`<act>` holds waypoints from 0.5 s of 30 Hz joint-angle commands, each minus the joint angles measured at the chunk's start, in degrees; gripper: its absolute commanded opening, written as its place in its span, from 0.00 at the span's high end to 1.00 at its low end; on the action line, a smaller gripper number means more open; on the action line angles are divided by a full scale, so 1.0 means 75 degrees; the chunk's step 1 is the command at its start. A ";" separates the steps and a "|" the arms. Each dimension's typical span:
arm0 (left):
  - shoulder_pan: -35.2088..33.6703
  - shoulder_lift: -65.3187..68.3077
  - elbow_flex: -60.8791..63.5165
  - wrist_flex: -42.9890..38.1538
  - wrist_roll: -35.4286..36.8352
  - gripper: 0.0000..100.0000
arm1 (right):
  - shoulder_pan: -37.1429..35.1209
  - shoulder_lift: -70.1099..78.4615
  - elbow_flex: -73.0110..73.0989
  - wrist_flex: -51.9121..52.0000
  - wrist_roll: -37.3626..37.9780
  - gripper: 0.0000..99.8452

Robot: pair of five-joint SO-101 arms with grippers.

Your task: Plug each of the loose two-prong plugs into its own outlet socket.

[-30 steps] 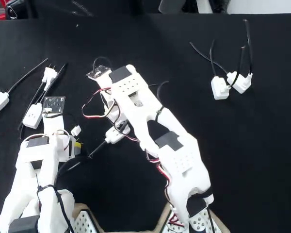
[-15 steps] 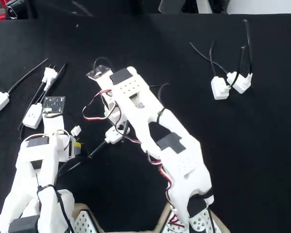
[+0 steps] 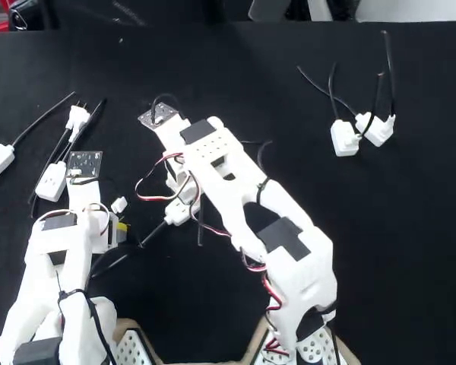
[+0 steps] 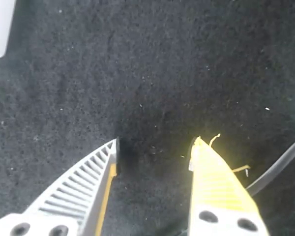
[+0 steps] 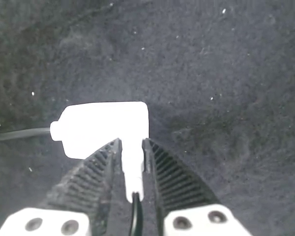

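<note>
1. Right wrist view – the right end effector [image 5: 131,141] is clenched on a narrow white plug [image 5: 133,172], one finger on each side of it.
2. Just ahead of those fingertips the plug's front end meets a white socket block [image 5: 103,125] – touching, though I cannot tell how deep it sits. A thin cord [image 5: 19,133] runs off the block sideways.
3. The left end effector [image 4: 155,142] hangs released, fingers spread over the bare black worktop [image 4: 152,59] with nothing between them.
4. A black cord [image 4: 280,167] lies just outside its yellow finger [image 4: 214,182], and a white piece [image 4: 0,24] sits well ahead, off to the other finger's side.
5. From the high view, a loose pronged plug [image 3: 77,115] and a white socket [image 3: 52,181] lie beyond the left end effector.
6. Well apart from the right end effector, two more white pieces [image 3: 346,138] [image 3: 376,129] rest against each other.
</note>
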 commanded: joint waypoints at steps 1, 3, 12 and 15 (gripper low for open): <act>0.0135 -0.0105 0.0041 0.0023 -0.0070 0.76 | -0.0188 0.0088 0.0088 -0.0399 -0.0023 0.99; 0.0135 -0.0105 0.0041 0.0023 -0.0070 0.76 | -0.0188 0.0088 0.0100 -0.0399 -0.0023 0.99; 0.0135 -0.0105 0.0041 0.0023 -0.0070 0.76 | -0.0270 0.0088 0.0100 -0.0504 -0.0023 0.98; 0.0135 -0.0105 0.0041 0.0023 -0.0070 0.76 | -0.0270 0.0088 0.0100 -0.0504 -0.0023 0.98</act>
